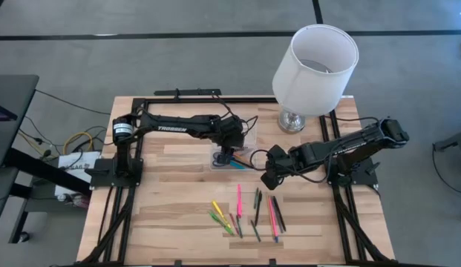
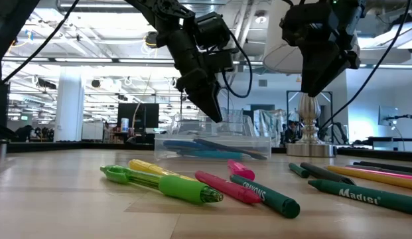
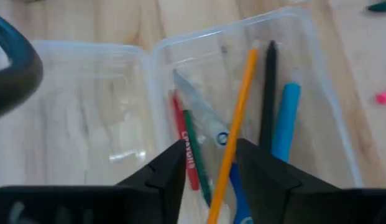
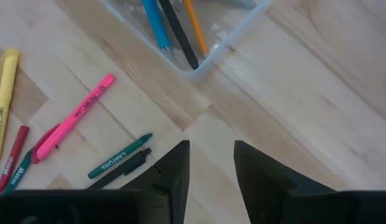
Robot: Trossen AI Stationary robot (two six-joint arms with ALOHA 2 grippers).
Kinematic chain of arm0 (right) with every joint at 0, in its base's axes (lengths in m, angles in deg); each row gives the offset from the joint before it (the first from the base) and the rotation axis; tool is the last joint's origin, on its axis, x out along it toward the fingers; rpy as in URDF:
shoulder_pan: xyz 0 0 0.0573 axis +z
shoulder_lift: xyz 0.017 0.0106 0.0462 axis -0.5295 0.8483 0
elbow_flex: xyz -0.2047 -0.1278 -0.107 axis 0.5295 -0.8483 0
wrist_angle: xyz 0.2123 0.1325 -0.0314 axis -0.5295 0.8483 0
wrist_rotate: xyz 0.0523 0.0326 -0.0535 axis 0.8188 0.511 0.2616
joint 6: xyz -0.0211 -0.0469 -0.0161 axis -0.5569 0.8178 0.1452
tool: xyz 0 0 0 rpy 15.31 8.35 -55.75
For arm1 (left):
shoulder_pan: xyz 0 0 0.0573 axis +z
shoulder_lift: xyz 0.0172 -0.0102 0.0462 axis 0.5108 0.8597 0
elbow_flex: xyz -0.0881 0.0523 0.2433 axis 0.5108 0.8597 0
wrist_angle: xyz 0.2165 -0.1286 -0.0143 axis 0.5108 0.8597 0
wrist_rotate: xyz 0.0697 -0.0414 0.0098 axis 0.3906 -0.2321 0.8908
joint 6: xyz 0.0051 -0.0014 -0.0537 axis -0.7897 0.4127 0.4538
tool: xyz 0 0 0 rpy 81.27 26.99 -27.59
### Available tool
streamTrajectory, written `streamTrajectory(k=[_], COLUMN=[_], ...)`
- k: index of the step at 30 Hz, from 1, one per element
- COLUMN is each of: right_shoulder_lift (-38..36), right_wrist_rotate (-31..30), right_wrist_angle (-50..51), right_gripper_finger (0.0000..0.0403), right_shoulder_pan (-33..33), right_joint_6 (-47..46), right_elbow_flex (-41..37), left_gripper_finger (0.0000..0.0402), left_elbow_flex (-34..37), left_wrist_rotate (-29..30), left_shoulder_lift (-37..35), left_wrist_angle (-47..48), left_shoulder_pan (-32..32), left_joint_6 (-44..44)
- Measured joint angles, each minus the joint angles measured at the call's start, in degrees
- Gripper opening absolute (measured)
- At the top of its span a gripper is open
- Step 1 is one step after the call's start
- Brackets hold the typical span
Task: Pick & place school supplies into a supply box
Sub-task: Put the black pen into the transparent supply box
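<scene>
The left tool (image 1: 224, 157) hangs open over the supply box (image 1: 249, 152) — drop step; the right tool (image 1: 269, 178), open and empty, should next take the pink pen (image 1: 239, 199) at 6 o'clock.

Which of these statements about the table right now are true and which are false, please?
1. The left gripper hangs over the open supply box. True.
2. The supply box is empty. False: it holds an orange pencil, a black pen, a blue marker and more.
3. The right gripper is shut on a pink highlighter. False: its fingers are open with nothing between them, and the pink highlighter lies on the table.
4. A green pen lies on the table outside the box. True.
5. The white lamp lies tipped over. False: it stands upright at the table's far edge.
</scene>
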Motion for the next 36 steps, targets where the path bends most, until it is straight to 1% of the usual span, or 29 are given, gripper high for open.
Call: streamTrajectory(k=[3, 5, 8, 10, 14, 18, 22, 25, 30, 36], right_shoulder_lift=[0.00, 0.00, 0.00, 0.00, 0.00, 0.04, 0.83, 2.76, 9.08, 14.00], right_wrist_rotate=[0.53, 1.55, 2.27, 2.79, 3.14, 2.75, -0.02, -0.82, 0.00, 0.42], right_wrist_angle=[1.00, 1.14, 1.16, 1.18, 1.33, 1.33, 0.77, -1.44, -5.14, -6.39], right_gripper_finger=[0.0117, 0.0117, 0.0117, 0.0117, 0.0117, 0.0117, 0.0117, 0.0117, 0.0117, 0.0117], right_shoulder_pan=[1.87, 3.42, 6.24, 8.24, 12.84, 17.82, 22.64, 25.07, 26.62, 25.55], right_joint_6=[-3.37, -5.69, -9.60, -12.77, -20.01, -27.84, -35.86, -38.70, -39.00, -43.07], right_elbow_flex=[0.00, 0.00, 0.00, 0.00, 0.00, 0.00, 0.01, 0.02, 0.02, 0.00], left_gripper_finger=[0.0155, 0.0159, 0.0158, 0.0156, 0.0151, 0.0149, 0.0148, 0.0148, 0.0148, 0.0148], left_elbow_flex=[-0.70, -1.79, -3.13, -3.28, -3.28, -3.30, -3.32, -3.32, -3.32, -3.32], left_wrist_rotate=[1.03, -0.26, -6.06, -10.32, -14.79, -15.65, -15.66, -16.32, -17.17, -19.68], left_shoulder_lift=[-0.09, -0.20, -0.73, -1.39, -3.07, -4.43, -4.96, -4.96, -4.96, -4.96], left_wrist_angle=[2.19, 3.25, 5.65, 5.53, 5.95, 6.11, 5.80, 5.61, 4.09, 2.15], left_shoulder_pan=[0.30, 0.65, 1.51, 1.93, 2.49, 2.49, 2.49, 2.49, 2.28, 2.11], left_joint_6=[3.02, 5.14, 8.80, 10.68, 12.09, 12.10, 12.04, 12.04, 12.12, 13.43])
